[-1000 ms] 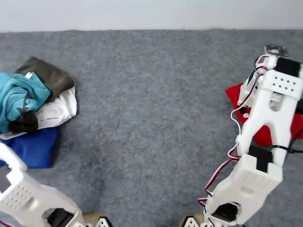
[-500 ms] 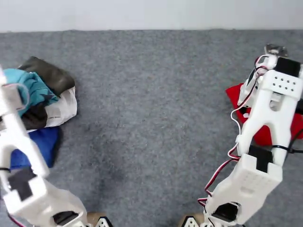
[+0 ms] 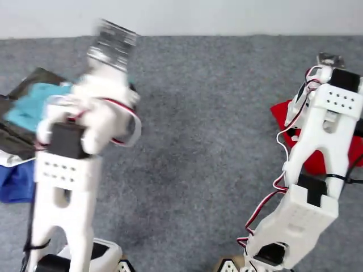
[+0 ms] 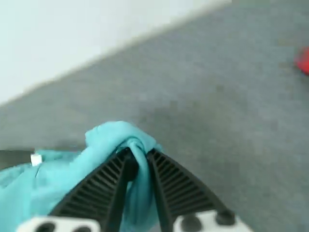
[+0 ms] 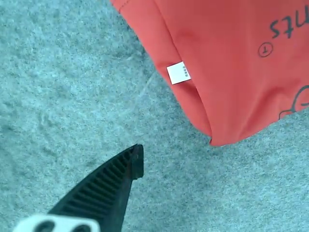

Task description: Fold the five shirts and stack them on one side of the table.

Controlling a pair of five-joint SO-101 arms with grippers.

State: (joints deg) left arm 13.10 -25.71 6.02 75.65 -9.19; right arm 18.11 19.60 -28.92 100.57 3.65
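A teal shirt [image 4: 104,145] is pinched between the black fingers of my left gripper [image 4: 140,153], which is shut on a bunched fold of it. In the high view the left arm [image 3: 85,130] stands over the pile at the table's left. The teal shirt [image 3: 31,105] trails from under it, above a dark olive shirt [image 3: 14,136], a white shirt [image 3: 11,160] and a blue shirt [image 3: 14,184]. A folded red shirt [image 5: 231,63] lies at the right edge. My right gripper [image 5: 161,164] hangs open just beside it, one finger [image 5: 116,183] showing over the carpet.
Grey carpet [image 3: 204,124] covers the table, with a wide bare stretch between the two arms. The right arm [image 3: 323,130] stands over part of the red shirt [image 3: 282,116]. A pale wall runs along the far edge.
The left arm swung up from the near left corner over the pile, took hold of the teal shirt and pulled it up and toward the middle. The right arm stayed still.
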